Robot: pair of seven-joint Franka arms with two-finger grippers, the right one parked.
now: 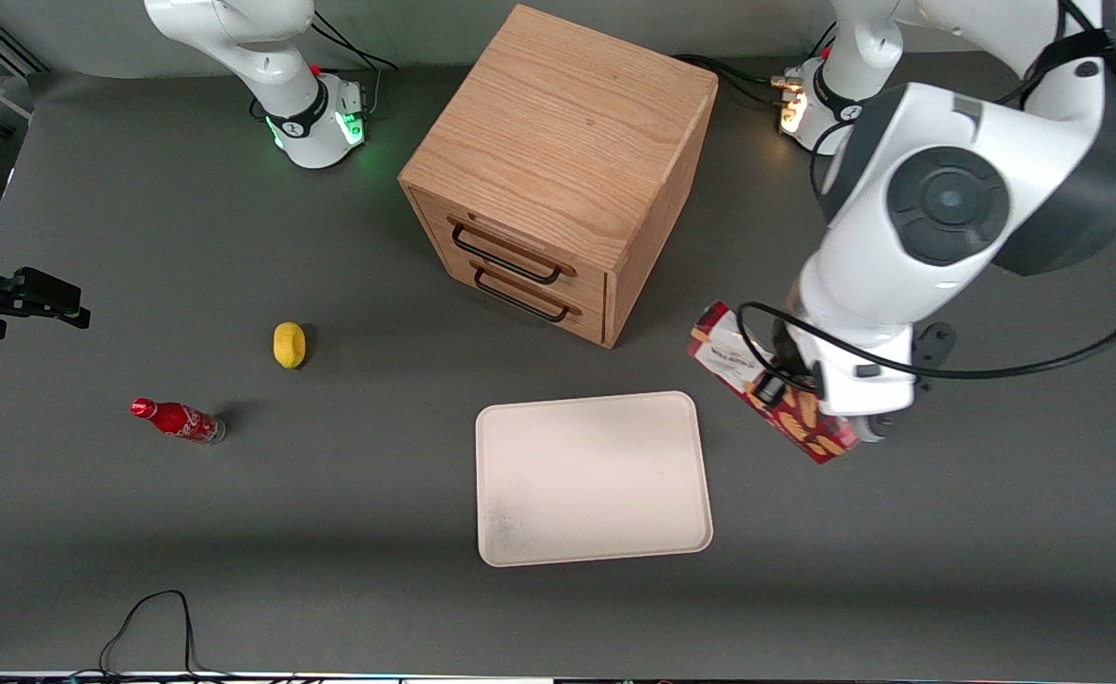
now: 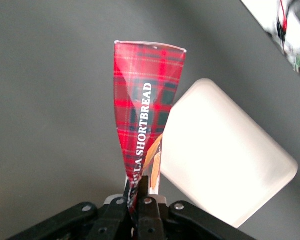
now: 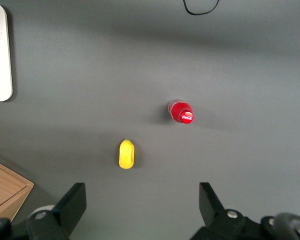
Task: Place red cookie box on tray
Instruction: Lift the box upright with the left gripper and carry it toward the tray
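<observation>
Covering much of the red cookie box in the front view, the working arm's white wrist leaves only the white label end and a strip of tan cookie pictures exposed. The gripper itself is hidden there; in the left wrist view its black fingers are seen pinched together on the narrow end of the box, so the carton is firmly clamped. The box is a long, slim cardboard carton printed in red tartan with white lettering reading "SHORTBREAD", of which the first letters are cut off. It is held off the table, tilted, just beside the tray's edge toward the working arm's end, and no part of it rests on the tray. The tray is flat, cream-white and matte, with rounded corners and a low rim, and lies on the dark grey table. A boxy wooden drawer cabinet with two black wire handles stands farther from the front camera than the tray. Toward the parked arm's end, a small yellow object of unclear kind and a red soda bottle are seen. The arm is bent steeply downward over the box.
</observation>
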